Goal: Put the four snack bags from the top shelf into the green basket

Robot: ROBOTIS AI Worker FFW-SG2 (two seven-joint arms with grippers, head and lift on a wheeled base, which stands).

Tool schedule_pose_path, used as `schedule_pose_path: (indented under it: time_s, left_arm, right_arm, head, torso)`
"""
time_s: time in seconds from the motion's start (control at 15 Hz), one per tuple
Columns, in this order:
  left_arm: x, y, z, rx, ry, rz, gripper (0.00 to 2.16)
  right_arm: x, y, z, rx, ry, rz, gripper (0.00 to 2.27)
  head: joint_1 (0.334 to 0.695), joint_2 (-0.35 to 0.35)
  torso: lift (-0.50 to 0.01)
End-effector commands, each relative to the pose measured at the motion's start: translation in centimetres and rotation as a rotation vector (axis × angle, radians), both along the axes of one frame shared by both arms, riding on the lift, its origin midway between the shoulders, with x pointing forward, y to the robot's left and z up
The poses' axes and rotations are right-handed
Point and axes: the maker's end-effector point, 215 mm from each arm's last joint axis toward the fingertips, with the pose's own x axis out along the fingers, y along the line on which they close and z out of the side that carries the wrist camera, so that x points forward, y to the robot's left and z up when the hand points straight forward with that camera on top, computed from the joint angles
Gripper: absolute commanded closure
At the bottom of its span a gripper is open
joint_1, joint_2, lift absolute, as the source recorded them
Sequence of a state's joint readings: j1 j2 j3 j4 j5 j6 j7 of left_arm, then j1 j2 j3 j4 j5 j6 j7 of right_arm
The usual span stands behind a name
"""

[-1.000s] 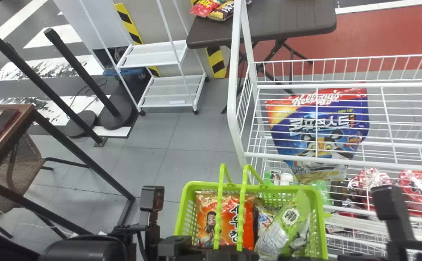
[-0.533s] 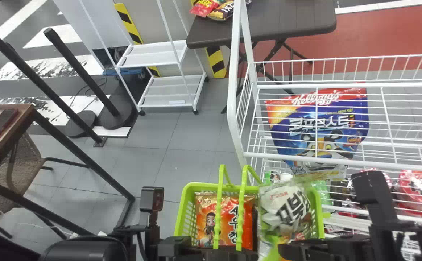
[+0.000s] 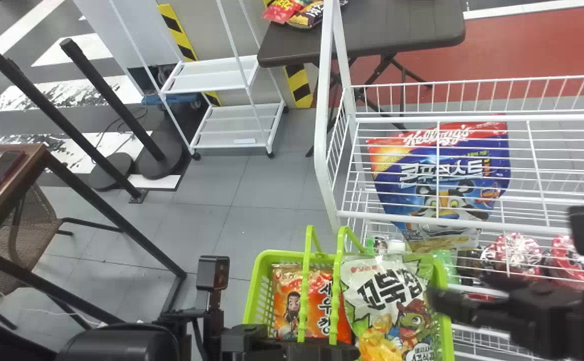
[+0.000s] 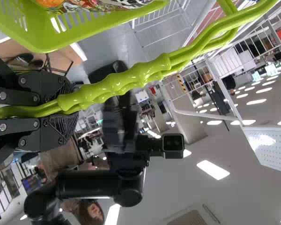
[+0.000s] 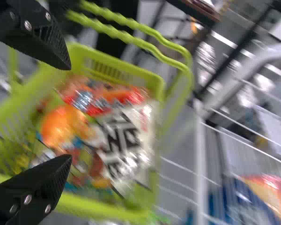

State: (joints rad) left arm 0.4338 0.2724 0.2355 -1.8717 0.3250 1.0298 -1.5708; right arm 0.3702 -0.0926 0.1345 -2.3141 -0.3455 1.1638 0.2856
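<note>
A: Where are the snack bags?

B: In the head view's lower middle, a white-and-green snack bag [image 3: 387, 301] lies face up in the right half of the green basket [image 3: 292, 256]. An orange-red snack bag [image 3: 289, 306] lies at its left. I can't count what is underneath.

A: And the hands?

B: The right gripper [image 5: 69, 111] has its fingers spread, with nothing pinched between them. The left gripper [image 4: 68, 107] is clamped on the basket's green handles [image 4: 126, 79], at the left of its wrist view.

A: So which step is this?

B: I'd judge it the end of a drop: the white-and-green bag looks released, and the left arm steadies the basket.

A: What does the next move call for?

B: Bringing the right gripper clear without snagging bag or rim. Then, if fewer than four bags are in, another trip to the top shelf; otherwise the placing is done.

A: What about that big cereal bag [image 3: 412, 183], right of centre?

B: It shows behind the wires of the white wire rack [image 3: 324, 150]. I can't tell its level, and I'd leave it alone.
</note>
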Motion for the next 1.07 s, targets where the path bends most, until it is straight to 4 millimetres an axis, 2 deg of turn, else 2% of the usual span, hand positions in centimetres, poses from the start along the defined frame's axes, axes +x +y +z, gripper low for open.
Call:
schedule_pose_path:
  time_s: [0.0, 0.07, 0.13, 0.33, 0.4, 0.53, 0.73, 1.0]
  left_arm:
    - [0.0, 0.1, 0.1, -0.008, 0.002, -0.001, 2.15]
    - [0.0, 0.1, 0.1, -0.008, 0.002, -0.001, 2.15]
    - [-0.1, 0.2, 0.1, -0.007, 0.002, -0.002, 2.15]
    - [-0.1, 0.1, 0.1, -0.008, 0.001, -0.002, 2.15]
    - [-0.1, 0.1, 0.0, -0.009, 0.004, -0.002, 2.15]
    - [-0.4, 0.0, 0.0, -0.009, 0.008, -0.001, 2.15]
    - [-1.1, 0.3, -0.3, -0.010, 0.020, 0.027, 2.15]
    - [-1.5, 0.0, -0.2, -0.009, 0.014, 0.033, 2.15]
  right_arm:
    - [4.6, -6.1, 2.1, -0.154, -0.245, -0.173, 0.04]
    - [5.9, -8.7, 3.7, -0.234, -0.371, -0.241, 0.04]
    - [6.0, -10.5, 4.3, -0.295, -0.441, -0.281, 0.04]
    - [4.9, -13.8, 3.3, -0.323, -0.528, -0.340, 0.04]
    - [4.8, -14.3, 4.1, -0.288, -0.599, -0.361, 0.04]
    - [4.1, -15.2, 3.6, -0.222, -0.638, -0.377, 0.04]
    - [2.9, -14.3, 3.2, -0.173, -0.709, -0.346, 0.04]
    - [2.4, -14.1, 2.6, -0.166, -0.713, -0.364, 0.04]
  head:
    - [0.695, 0.250]
    - [0.695, 0.202]
    - [0.695, 0.148]
    - [0.695, 0.023]
    - [0.695, 0.005]
    - [0.695, -0.021]
    - [0.695, -0.044]
    - [0.695, -0.036]
  torso:
    - [0.000]
    - [0.000]
    - [0.000]
    - [0.000]
    - [0.000]
    - [0.000]
    - [0.000]
    - [0.000]
